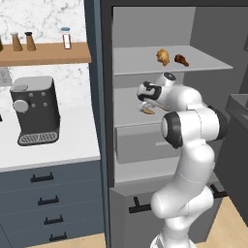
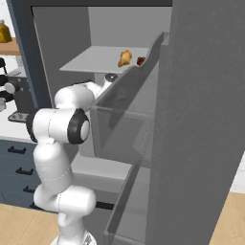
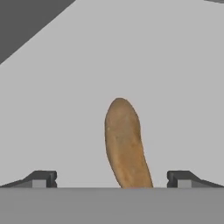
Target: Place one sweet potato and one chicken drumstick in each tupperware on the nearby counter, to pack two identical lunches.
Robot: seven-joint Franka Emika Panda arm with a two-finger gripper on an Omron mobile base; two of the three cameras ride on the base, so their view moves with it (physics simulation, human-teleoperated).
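Fingertips (image 3: 43, 178) sit at bottom of hand view, wide apart, w/ the sweet potato (image 3: 124, 144) lying between them on the pale grey fridge shelf (image 3: 175, 87). Potato's long axis runs away from the hand, rounded end pointing far, leaning slightly left; near end is cut off by bottom of view. Gripper (image 3: 112, 179) jaws spread full wide, released, gripping nothing; clear gap betw. each tip and potato in that view, no contact seen.

L base view: same sweet potato (image 1: 147, 110) shows as a small tan-orange bit on the middle shelf (image 1: 127, 116), just under the gripper (image 1: 145, 102); pointed end aims right-ish. Can't tell from here if the hand touches it.

Arm pose: arm (image 1: 186, 145) rises from the floor in front of the fridge (image 1: 106, 121), elbow bent, forearm reaching left and in toward the middle shelf, hand angled down over the potato. R base view: arm (image 2: 62, 143) stands left of the open fridge door (image 2: 201, 124), wrist reaching in behind the door bin (image 2: 119, 129); hand mostly hidden there.

Upper shelf (image 1: 145, 60): golden-brown chicken drumstick (image 1: 163, 56) and, just right of it, darker reddish-brown drumstick (image 1: 181, 59), apart from each other. Both also on that shelf in R base view, golden one (image 2: 125, 58), dark one (image 2: 140, 61) partly behind door edge.

Left of fridge: white counter (image 1: 72, 145) over blue-grey drawers (image 1: 48, 198), coffee machine (image 1: 35, 110) on it; wooden shelf (image 1: 48, 53) above w/ small bottles (image 1: 66, 38).
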